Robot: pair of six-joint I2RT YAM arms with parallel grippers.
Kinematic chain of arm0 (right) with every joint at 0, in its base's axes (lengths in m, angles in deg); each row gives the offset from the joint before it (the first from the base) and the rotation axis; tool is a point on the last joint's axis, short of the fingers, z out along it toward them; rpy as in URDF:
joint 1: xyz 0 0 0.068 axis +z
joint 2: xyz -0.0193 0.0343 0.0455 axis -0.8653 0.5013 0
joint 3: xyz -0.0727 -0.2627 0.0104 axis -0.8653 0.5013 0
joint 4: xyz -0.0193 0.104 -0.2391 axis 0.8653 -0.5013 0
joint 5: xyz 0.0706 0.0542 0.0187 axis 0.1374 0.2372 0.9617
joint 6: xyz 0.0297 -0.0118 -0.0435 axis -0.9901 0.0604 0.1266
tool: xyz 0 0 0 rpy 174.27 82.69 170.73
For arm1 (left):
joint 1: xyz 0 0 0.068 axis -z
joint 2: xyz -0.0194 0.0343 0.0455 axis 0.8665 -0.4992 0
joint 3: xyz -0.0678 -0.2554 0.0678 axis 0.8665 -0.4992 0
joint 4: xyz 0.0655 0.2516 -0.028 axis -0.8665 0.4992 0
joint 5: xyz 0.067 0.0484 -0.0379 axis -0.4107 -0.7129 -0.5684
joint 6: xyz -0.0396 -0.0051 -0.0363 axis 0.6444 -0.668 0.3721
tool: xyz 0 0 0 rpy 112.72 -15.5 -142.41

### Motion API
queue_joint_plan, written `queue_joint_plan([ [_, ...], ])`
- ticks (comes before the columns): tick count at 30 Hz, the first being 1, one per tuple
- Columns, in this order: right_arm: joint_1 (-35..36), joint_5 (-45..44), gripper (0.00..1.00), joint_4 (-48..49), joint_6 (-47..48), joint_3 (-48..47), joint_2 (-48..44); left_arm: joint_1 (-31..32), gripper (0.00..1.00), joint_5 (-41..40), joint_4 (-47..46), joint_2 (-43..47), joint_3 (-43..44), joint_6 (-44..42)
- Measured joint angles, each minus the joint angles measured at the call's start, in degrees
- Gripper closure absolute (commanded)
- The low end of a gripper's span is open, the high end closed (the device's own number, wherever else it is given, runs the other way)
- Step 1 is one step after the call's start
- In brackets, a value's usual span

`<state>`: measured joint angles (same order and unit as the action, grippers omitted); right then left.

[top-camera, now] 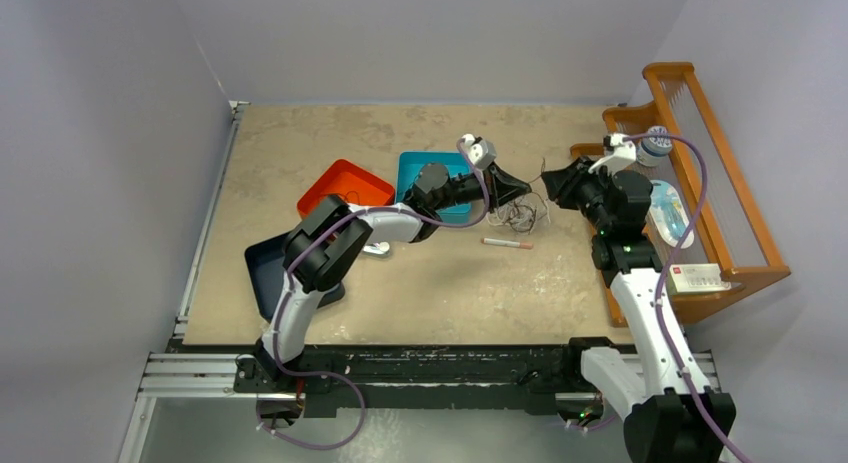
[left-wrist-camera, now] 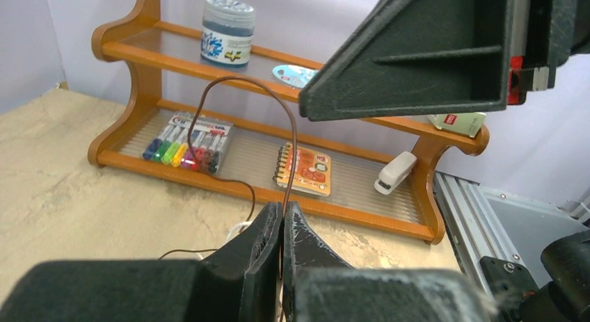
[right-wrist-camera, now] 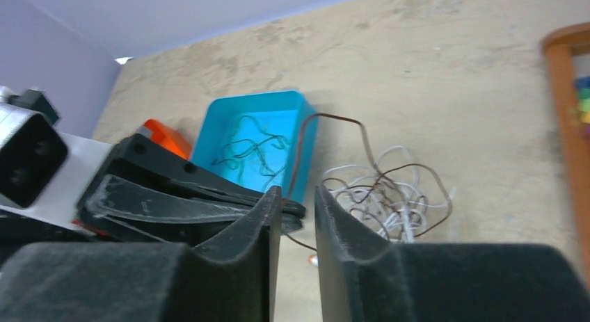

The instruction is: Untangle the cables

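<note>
A loose tangle of whitish-grey and dark brown cables (top-camera: 522, 218) (right-wrist-camera: 389, 197) lies on the table between the two grippers. My left gripper (top-camera: 522, 190) (left-wrist-camera: 284, 214) is shut on one dark brown cable (left-wrist-camera: 278, 103) (right-wrist-camera: 348, 120), which arches up from its fingertips and drops back into the tangle. My right gripper (top-camera: 553, 183) (right-wrist-camera: 298, 197) faces it a short way off, jaws slightly apart and nothing between them. Another thin black cable (right-wrist-camera: 254, 151) lies inside the teal tray (right-wrist-camera: 306, 148).
A white-and-orange pen (top-camera: 507, 243) lies just in front of the tangle. Teal (top-camera: 420, 168), orange (top-camera: 340, 183) and dark blue (top-camera: 262, 268) trays sit to the left. A wooden shelf (top-camera: 740, 203) (left-wrist-camera: 139, 58) with markers, a notebook, a stapler and a jar stands at the right.
</note>
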<state>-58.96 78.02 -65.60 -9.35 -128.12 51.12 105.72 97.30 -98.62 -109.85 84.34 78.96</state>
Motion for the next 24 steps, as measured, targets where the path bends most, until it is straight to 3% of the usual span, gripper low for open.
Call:
queue_joint_plan([
  [6, 0.0, -7.5, 0.42, -0.4, -0.6, 3.6, -4.0, 0.0, 1.00, -2.6, 7.4, 2.4, 0.6, -0.4],
  [11, 0.0, -10.5, 0.32, 0.0, -1.0, 7.3, -6.2, 0.0, 1.00, -4.9, 13.3, 4.0, 3.5, -0.6],
  [15, 0.0, -11.6, 0.32, 1.0, -1.1, 10.4, -5.8, 0.0, 1.00, -5.8, 17.2, 5.8, 4.9, -0.6],
  [24, 0.0, -14.7, 0.48, 11.8, -0.1, 12.1, 3.7, 0.0, 1.00, -5.9, 21.8, 8.1, 6.4, -1.1],
])
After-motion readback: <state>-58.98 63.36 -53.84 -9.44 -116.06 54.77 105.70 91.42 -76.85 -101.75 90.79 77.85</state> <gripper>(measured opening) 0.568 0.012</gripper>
